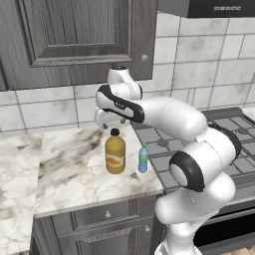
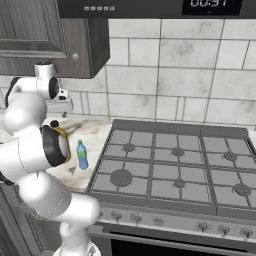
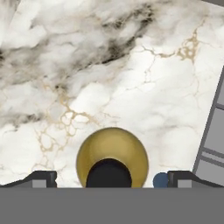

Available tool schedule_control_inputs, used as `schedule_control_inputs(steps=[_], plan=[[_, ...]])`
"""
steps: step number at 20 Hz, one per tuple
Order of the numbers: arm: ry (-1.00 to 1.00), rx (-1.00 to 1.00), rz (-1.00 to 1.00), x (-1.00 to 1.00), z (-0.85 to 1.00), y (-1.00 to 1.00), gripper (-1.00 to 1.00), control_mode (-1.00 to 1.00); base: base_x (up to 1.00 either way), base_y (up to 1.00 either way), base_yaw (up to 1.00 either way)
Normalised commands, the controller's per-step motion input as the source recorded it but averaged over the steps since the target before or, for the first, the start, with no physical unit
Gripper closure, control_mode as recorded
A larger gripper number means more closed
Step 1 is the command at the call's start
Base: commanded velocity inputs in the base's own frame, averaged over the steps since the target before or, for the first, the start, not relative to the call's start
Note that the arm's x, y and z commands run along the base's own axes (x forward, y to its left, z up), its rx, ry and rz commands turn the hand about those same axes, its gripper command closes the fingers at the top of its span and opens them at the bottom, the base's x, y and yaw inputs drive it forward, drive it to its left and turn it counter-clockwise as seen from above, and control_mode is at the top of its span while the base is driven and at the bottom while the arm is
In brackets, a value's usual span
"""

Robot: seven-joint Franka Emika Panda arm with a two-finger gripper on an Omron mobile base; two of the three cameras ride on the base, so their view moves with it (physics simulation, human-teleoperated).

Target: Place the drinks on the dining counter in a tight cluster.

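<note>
Two drinks stand on a marble worktop [image 1: 64, 172] backed by tiles. One is an amber bottle [image 1: 115, 155] with a black cap. The other is a small slim light-blue bottle [image 1: 143, 159], just to its right near the stove. My gripper [image 1: 113, 123] hangs open directly above the amber bottle, a little clear of the cap. In the hand view the amber bottle [image 3: 112, 151] sits between my spread fingertips [image 3: 41, 178], with the blue bottle's cap [image 3: 160, 180] beside the right one. The right base view has the blue bottle [image 2: 81, 155] in the open and the amber bottle [image 2: 65, 136] mostly behind my arm. The dining counter is out of view.
A gas stove [image 1: 224, 132] [image 2: 175, 160] borders the worktop on the right. A grey wall cabinet [image 1: 74, 35] hangs above and behind my hand. The tiled wall [image 2: 165, 65] closes the back. Bare marble [image 3: 131, 78] stretches left of the bottles.
</note>
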Motion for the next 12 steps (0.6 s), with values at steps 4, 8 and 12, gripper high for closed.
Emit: schedule_control_inputs(steps=[4, 8, 12], plan=[[0.0, 0.0, 0.0, 0.0, -0.05, 0.0, -1.0, -1.0, 0.0, 0.0, 0.0], [0.0, 0.0, 0.0, 0.0, -0.12, 0.0, -1.0, -1.0, 0.0, 0.0, 0.0], [0.0, 0.0, 0.0, -0.03, -0.17, 0.0, -1.0, -1.0, 0.0, 0.0, 0.0]])
